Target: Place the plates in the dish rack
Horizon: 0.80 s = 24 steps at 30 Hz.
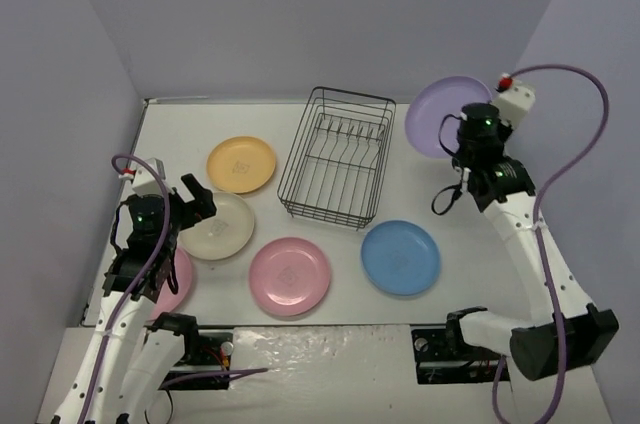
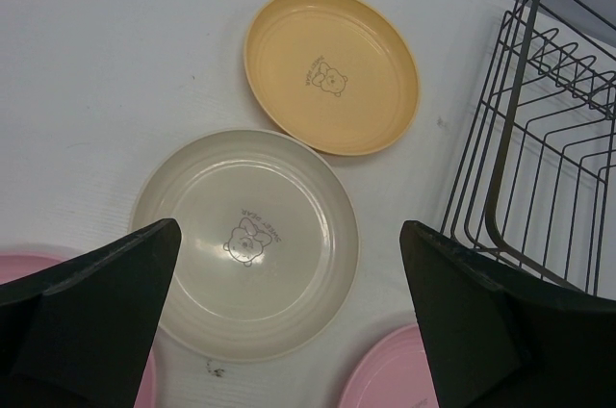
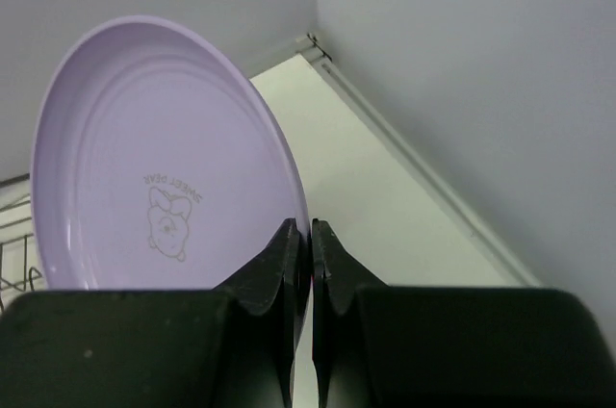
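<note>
Right gripper [image 3: 301, 235] pinches just the rim of the round matte lavender plastic plate [image 3: 164, 158], raised right of the black wire dish rack [image 1: 337, 156]; it may swivel or slip. Left gripper [image 2: 289, 235] hangs open

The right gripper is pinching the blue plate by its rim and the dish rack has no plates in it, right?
Not quite: the right gripper is pinching the lavender plate by its rim, as the right wrist view shows. The blue plate lies flat, untouched. The dish rack has no plates in it.
</note>
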{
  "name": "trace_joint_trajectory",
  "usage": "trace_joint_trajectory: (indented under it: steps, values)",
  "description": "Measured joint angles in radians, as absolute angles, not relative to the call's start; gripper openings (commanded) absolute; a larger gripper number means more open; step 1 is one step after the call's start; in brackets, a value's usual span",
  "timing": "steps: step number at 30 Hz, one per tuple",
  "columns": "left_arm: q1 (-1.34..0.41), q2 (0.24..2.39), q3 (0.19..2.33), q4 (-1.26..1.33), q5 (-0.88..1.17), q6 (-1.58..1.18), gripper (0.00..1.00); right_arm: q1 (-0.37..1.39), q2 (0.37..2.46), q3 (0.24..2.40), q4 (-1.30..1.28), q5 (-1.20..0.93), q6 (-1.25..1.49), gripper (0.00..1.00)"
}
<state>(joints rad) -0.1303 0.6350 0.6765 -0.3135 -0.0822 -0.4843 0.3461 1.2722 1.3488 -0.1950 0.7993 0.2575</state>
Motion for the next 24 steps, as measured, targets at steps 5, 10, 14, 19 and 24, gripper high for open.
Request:
trace_joint_trajectory:
  steps: [5, 10, 14, 19, 24]
  values:
    - [-0.130, 0.635, 0.677, -0.317, -0.085, -0.484, 0.97, 0.535, 1.530, 1.604, -0.219, 1.060, 0.044, 0.00]
    - [-0.130, 0.635, 0.677, -0.321, -0.093, -0.484, 0.97, 0.620, 1.814, 1.777, -0.025, 1.275, -0.308, 0.00]
    - [-0.130, 0.640, 0.677, -0.327, -0.098, -0.484, 0.97, 0.653, 1.946, 1.776, 0.244, 1.364, -0.661, 0.00]
    - [-0.130, 0.641, 0.677, -0.334, -0.103, -0.484, 0.97, 0.654, 2.033, 1.793, 0.441, 1.422, -0.935, 0.00]
    - [-0.130, 0.642, 0.677, -0.334, -0.103, -0.484, 0.97, 0.654, 2.095, 1.849, 0.563, 1.441, -1.089, 0.00]
